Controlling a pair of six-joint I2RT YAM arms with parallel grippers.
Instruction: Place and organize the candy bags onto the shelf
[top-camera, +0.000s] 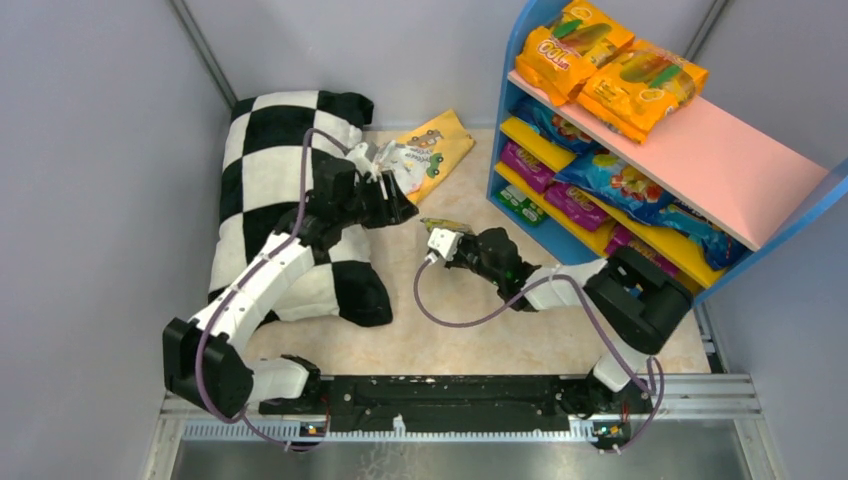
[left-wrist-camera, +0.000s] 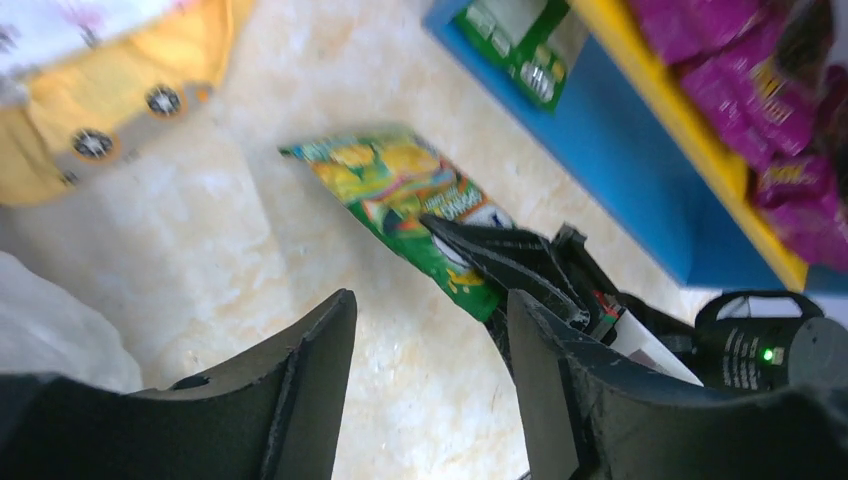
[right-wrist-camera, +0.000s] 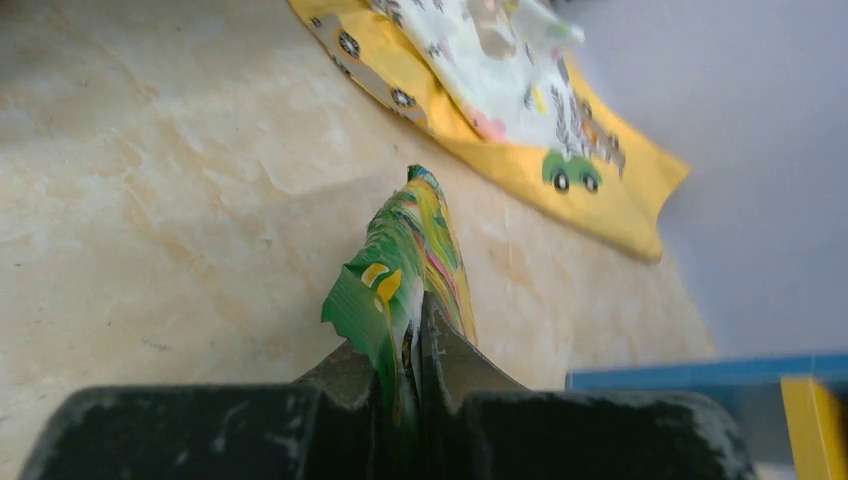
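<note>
My right gripper (top-camera: 457, 237) is shut on one end of a green candy bag (top-camera: 446, 226) and holds it on edge just above the floor, left of the shelf (top-camera: 720, 165); the pinch shows in the right wrist view (right-wrist-camera: 415, 325) on the green bag (right-wrist-camera: 410, 240). My left gripper (top-camera: 405, 212) is open and empty, its fingers (left-wrist-camera: 320, 380) apart, a short way left of the bag (left-wrist-camera: 395, 185). Two orange bags (top-camera: 610, 60) lie on the pink top board. Blue bags (top-camera: 615, 180) and purple bags (top-camera: 560, 190) fill the yellow boards, and a green bag (top-camera: 520, 205) lies lowest.
A black-and-white checkered pillow (top-camera: 275, 180) lies under and left of the left arm. A yellow-and-white pouch printed with cars (top-camera: 428, 150) lies on the floor behind both grippers. Grey walls close in the left, back and right.
</note>
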